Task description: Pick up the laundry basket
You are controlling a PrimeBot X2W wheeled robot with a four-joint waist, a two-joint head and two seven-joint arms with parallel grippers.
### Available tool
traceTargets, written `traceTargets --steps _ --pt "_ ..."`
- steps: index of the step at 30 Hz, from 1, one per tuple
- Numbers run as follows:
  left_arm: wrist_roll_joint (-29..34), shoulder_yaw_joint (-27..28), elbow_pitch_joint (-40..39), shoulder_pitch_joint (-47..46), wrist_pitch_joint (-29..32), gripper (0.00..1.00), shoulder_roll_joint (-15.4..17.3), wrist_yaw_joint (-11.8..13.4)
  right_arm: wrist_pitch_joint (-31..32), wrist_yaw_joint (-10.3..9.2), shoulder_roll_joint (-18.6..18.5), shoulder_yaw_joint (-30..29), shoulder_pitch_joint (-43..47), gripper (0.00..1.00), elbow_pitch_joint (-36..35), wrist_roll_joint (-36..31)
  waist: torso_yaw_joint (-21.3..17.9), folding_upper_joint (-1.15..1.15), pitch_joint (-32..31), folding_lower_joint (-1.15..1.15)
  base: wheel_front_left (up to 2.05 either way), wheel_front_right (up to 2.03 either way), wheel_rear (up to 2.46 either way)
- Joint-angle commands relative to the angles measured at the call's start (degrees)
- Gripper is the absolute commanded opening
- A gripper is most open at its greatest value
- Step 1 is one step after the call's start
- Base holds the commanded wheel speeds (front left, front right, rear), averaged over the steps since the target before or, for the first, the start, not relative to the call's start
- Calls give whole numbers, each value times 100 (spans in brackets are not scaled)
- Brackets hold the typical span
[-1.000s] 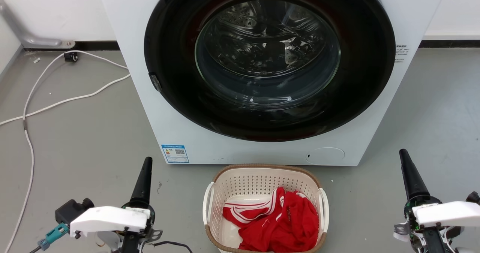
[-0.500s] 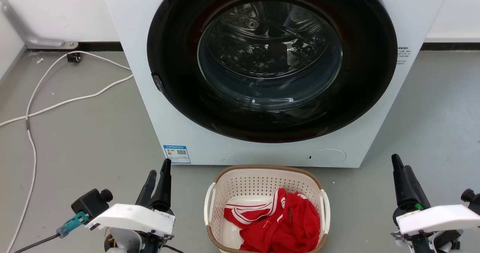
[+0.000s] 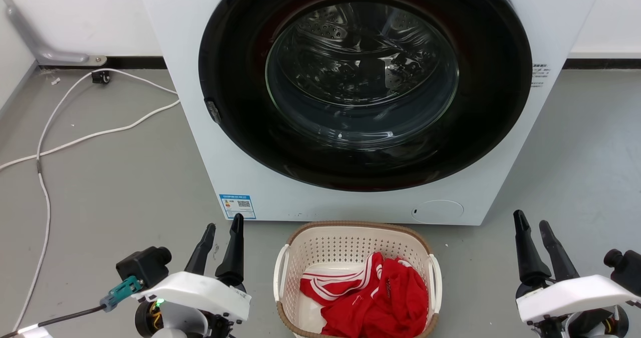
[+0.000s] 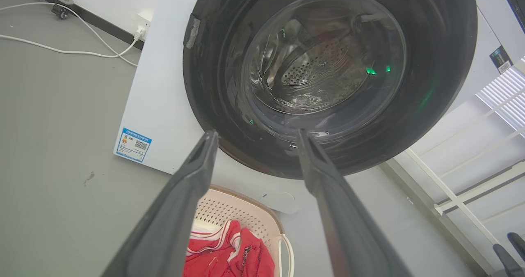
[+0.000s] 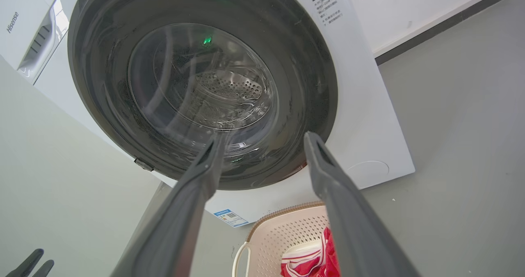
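The left fingers (image 3: 232, 252) stand parted with a clear gap between them and hold nothing. They hang above the grey floor (image 3: 115, 178), just to the left of the laundry basket (image 3: 345, 245) and apart from it. The right fingers (image 3: 524, 253) are spread about as far and are also empty. They sit further off, to the right of the basket, well apart from its white handle (image 3: 436, 278).

In the left wrist view the two fingers (image 4: 184, 199) frame the basket's far wall (image 4: 229, 205). In the right wrist view the fingers (image 5: 328, 178) frame its rim (image 5: 283, 211).

The basket rests on the floor between the two arms, right in front of the washing machine (image 3: 200, 127), near its base. A crumpled red garment (image 3: 385, 303) with white stripes lies inside it. The machine's round door (image 3: 360, 72) is closed. A white cable (image 3: 45, 142) trails across the floor to the left.
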Motion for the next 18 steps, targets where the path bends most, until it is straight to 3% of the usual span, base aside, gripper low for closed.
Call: traceTargets --steps 1,18 --pt "161 -42 -70 -138 -53 100 39 34 -42 0 2 13 5 100 -103 -170 1 0 -3 0 0 0 0" --pt "1219 -358 39 -154 -326 100 126 194 -55 0 34 33 198 100 -372 -1499 44 0 -44 0 0 0 0"
